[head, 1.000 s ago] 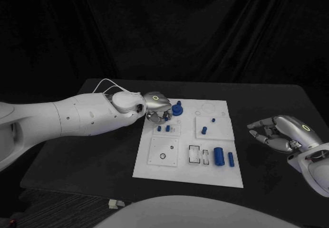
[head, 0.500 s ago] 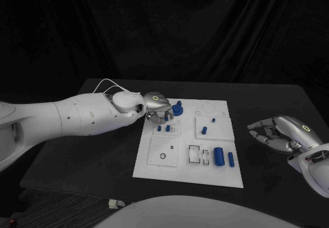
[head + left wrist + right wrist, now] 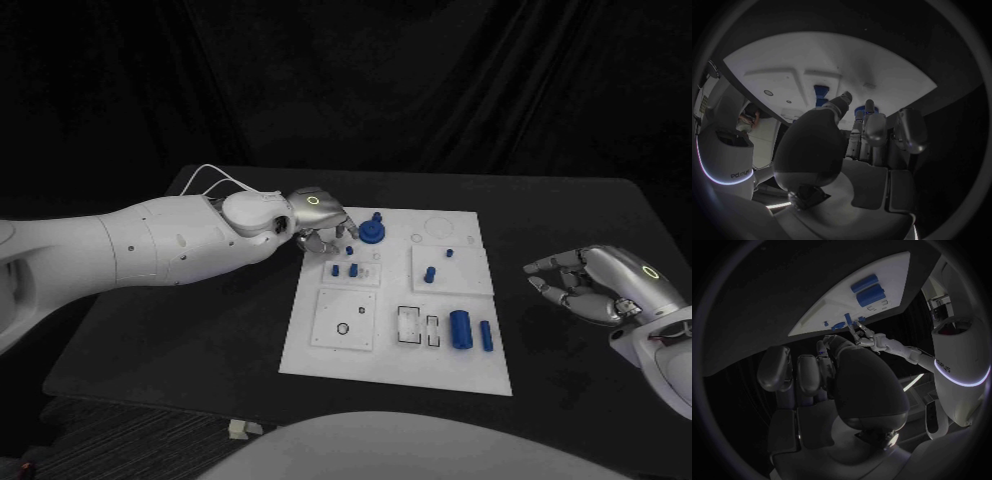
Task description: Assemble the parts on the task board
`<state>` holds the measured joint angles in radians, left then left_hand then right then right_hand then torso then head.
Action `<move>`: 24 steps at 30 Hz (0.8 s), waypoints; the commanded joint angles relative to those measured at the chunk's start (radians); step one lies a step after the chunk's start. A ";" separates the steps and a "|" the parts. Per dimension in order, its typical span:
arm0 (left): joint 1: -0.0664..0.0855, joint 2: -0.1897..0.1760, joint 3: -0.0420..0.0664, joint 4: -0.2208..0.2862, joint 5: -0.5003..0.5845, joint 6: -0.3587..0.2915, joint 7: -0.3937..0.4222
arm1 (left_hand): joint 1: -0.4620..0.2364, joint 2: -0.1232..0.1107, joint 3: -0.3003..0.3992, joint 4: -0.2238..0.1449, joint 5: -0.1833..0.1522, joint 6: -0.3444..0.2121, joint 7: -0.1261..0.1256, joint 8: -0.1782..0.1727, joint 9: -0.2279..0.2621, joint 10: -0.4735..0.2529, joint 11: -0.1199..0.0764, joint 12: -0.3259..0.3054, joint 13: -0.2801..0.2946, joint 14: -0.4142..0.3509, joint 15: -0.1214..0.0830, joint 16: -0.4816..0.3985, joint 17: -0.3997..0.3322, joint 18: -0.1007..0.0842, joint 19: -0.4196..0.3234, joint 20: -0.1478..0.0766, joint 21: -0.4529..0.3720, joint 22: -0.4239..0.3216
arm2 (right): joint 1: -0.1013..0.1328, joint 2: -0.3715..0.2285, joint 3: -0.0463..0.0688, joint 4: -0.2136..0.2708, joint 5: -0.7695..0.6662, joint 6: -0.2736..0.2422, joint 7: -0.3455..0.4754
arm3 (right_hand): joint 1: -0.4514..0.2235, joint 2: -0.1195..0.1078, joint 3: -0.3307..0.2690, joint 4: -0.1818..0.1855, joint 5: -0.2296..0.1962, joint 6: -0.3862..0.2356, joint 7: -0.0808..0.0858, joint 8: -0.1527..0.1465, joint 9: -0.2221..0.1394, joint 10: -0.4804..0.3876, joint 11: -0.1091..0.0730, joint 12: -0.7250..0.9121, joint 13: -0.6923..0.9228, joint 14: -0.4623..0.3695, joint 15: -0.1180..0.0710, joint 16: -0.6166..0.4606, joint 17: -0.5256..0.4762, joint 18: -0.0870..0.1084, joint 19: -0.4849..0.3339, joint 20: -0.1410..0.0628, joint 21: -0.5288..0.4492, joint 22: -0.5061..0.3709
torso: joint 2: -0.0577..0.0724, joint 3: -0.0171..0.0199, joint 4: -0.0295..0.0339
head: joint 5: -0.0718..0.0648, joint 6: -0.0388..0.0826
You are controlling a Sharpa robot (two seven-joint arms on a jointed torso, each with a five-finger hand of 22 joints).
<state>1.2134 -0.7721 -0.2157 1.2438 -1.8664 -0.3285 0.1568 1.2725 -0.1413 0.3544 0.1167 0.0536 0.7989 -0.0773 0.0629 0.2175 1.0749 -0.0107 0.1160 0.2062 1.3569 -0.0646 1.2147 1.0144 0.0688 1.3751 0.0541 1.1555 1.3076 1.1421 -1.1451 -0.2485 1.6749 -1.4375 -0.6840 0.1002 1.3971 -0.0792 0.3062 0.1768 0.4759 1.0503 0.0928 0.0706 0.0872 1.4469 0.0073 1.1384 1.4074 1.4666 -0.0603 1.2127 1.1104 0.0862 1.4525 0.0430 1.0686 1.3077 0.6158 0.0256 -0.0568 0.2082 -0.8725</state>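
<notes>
The white task board [image 3: 361, 350] lies mid-table. At its far left stands a blue round part with a post [image 3: 374, 232], also in the left wrist view [image 3: 821, 93]. Two small blue pegs [image 3: 343, 269] stand just nearer, and two more [image 3: 440, 263] to their right. A large blue cylinder [image 3: 460, 328] and a slimmer one [image 3: 486, 335] lie at the near right. My left hand [image 3: 320, 218] hovers over the board's far left corner, fingers [image 3: 874, 127] apart and pointing down, nothing seen in them. My right hand [image 3: 588, 285] hangs right of the board, fingers curled in, empty.
The board carries raised square plates with holes [image 3: 346, 320] and rectangular slots [image 3: 420, 326]. A white cable [image 3: 216, 178] loops at my left wrist. Bare black table [image 3: 188, 330] lies on both sides of the board.
My left hand has drawn back a little to the left, away from the small pegs, toward the board's far corner. The right hand has barely moved.
</notes>
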 commanded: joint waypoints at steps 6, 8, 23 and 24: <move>0.002 -0.059 0.001 0.004 0.000 -0.244 0.003 | -0.129 0.017 -0.102 0.150 -0.007 0.011 0.006 0.014 -0.006 -0.083 0.013 0.057 0.071 -0.260 0.028 -0.268 -0.313 0.057 -0.221 0.031 -0.357 0.056 | 0.059 -0.007 0.001 0.027 -0.002 -0.039 -0.016 | -0.025 -0.003 0.000 0.018 -0.033 0.011 0.000 0.005 0.002 -0.053 -0.005 -0.125 -0.329 0.029 -0.007 -0.010 -0.010 0.006 -0.009 -0.002 -0.013 0.140 | 0.001 -0.0022 -0.0001 | -0.004 0.000; 0.005 -0.076 0.001 0.010 0.028 -0.273 0.020 | -0.198 0.063 -0.130 0.173 0.002 0.019 0.010 0.017 -0.008 -0.116 0.012 0.082 0.099 -0.319 0.037 -0.309 -0.336 0.074 -0.318 0.041 -0.512 0.012 | 0.081 -0.005 0.001 0.032 -0.002 -0.038 -0.021 | -0.028 -0.007 0.004 0.023 -0.043 0.010 0.001 0.003 0.002 -0.098 -0.003 -0.237 -0.417 0.026 -0.006 -0.020 -0.023 0.008 -0.012 -0.002 -0.026 0.137 | 0.000 -0.0037 0.0006 | -0.005 0.000; 0.035 -0.140 0.001 0.062 1.245 0.091 0.378 | -0.368 0.124 -0.468 0.174 -0.005 -0.176 0.149 0.001 -0.083 -0.797 0.052 -0.045 -0.038 -1.226 0.176 -1.158 -0.847 -0.003 -1.100 0.153 -1.096 -0.333 | 0.204 0.073 0.001 0.002 -0.003 0.059 -0.058 | -0.108 -0.031 -0.076 0.102 -0.359 -0.046 0.014 -0.008 -0.012 -0.215 0.010 -0.562 -0.647 -0.048 0.008 -0.302 -0.325 0.053 -0.096 0.013 -0.357 0.043 | 0.005 -0.0221 0.0161 | -0.014 0.000; 0.036 -0.140 0.001 0.066 1.318 0.134 0.389 | -0.339 0.113 -0.462 0.177 -0.008 -0.236 0.137 -0.008 -0.098 -0.834 0.043 -0.057 -0.058 -1.256 0.177 -1.175 -0.881 -0.001 -1.125 0.158 -1.097 -0.360 | 0.206 0.081 0.001 -0.004 -0.003 0.074 -0.054 | -0.102 -0.031 -0.079 0.101 -0.361 -0.060 0.016 -0.006 -0.014 -0.228 0.005 -0.570 -0.651 -0.059 0.005 -0.330 -0.352 0.057 -0.108 0.014 -0.392 0.031 | 0.005 -0.0238 0.0181 | -0.017 0.000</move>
<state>1.2462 -0.9146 -0.2155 1.3024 -1.0844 -0.4021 0.4130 0.9223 -0.0245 -0.1083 0.2927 0.0475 0.5849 0.0627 0.0569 0.1255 0.2621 0.0362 0.0669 0.1599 0.1241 0.1141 0.0561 0.1545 0.0755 0.2728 0.2093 0.0611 0.9607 1.3457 -1.0682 -0.2479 1.6766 -1.4375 -0.6698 0.0678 1.2923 -0.1082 0.2299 0.2767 0.1189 0.9946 0.1064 0.0667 0.0742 1.2216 0.0130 0.5739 0.7610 1.4082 -0.0537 0.8896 0.7641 0.1335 1.3459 0.0560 0.6813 1.3074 0.6199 0.0082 -0.0459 0.1955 -0.8725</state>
